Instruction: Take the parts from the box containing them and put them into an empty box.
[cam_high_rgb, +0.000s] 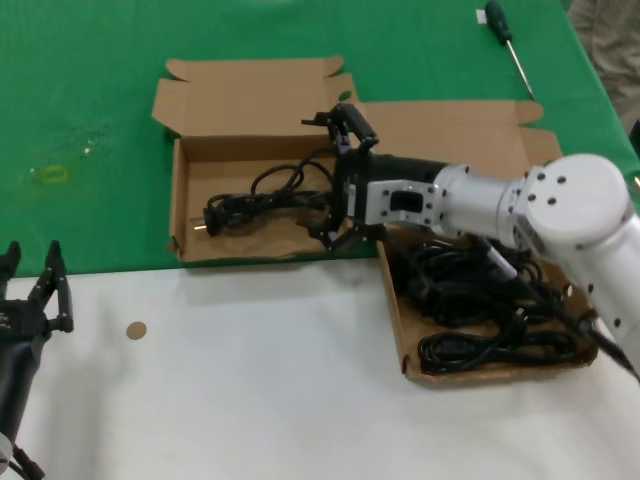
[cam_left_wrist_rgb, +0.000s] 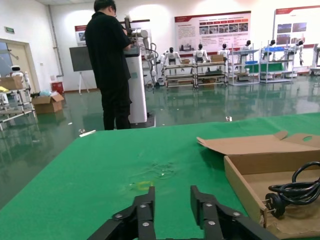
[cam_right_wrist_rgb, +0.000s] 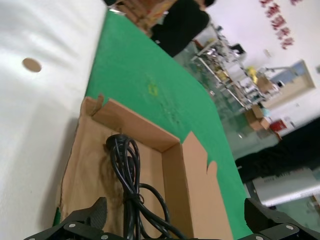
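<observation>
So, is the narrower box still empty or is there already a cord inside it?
Not empty. One black cord lies on the floor of the narrower box, with the open right gripper over its end.

— Glossy grey-green floor (cam_left_wrist_rgb: 210, 105) mirroring overhead light; pale walls hung with red-topped display boards (cam_left_wrist_rgb: 212, 31).
— Along the far wall, metal shelving racks (cam_left_wrist_rgb: 197, 70). Near the left doorway, a cardboard carton (cam_left_wrist_rgb: 47, 103) on the floor.
— In the foreground, green tabletop cloth (cam_high_rgb: 90, 120) meeting white surface (cam_high_rgb: 250, 400).
</observation>
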